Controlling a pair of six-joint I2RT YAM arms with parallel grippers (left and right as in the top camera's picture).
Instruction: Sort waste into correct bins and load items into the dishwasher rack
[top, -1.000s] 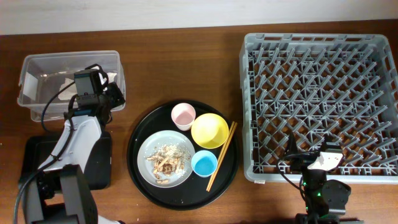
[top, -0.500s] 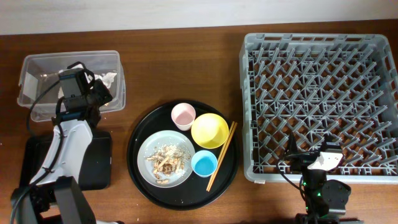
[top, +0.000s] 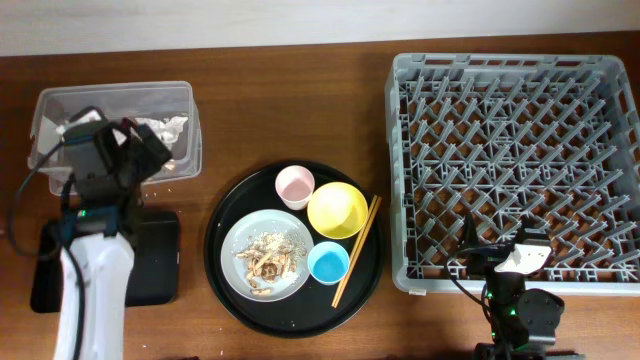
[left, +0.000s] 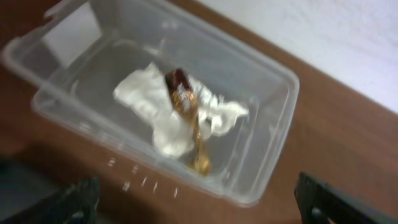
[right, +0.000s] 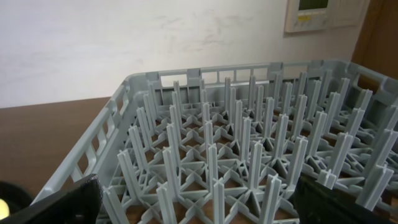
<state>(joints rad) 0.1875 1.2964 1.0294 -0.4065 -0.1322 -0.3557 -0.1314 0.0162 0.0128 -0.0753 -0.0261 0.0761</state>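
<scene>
Crumpled white napkins with a brown wrapper (left: 180, 99) lie inside the clear tub (left: 273, 124), also seen from overhead as waste (top: 165, 127). My left gripper (top: 140, 150) hovers above the tub's near wall, open and empty (left: 205, 205). Food scraps (top: 268, 258) sit on the grey plate (top: 250, 235). Beside it are the pink cup (top: 295, 186), yellow bowl (top: 337, 210), blue cup (top: 328, 262) and chopsticks (top: 357, 250). My right gripper (top: 500, 250) is open at the front edge of the grey rack (top: 515, 150), pegs ahead of it (right: 205, 205).
The dishes stand on a round black tray (top: 225, 285) in the middle of the wooden table. A shallow black rectangular tray (top: 160, 260) lies under my left arm, in front of the tub. A white wall runs along the table's far edge.
My left gripper has opened and drawn back to the left, and the napkins and wrapper it held now lie in the tub. The right arm has not moved.
</scene>
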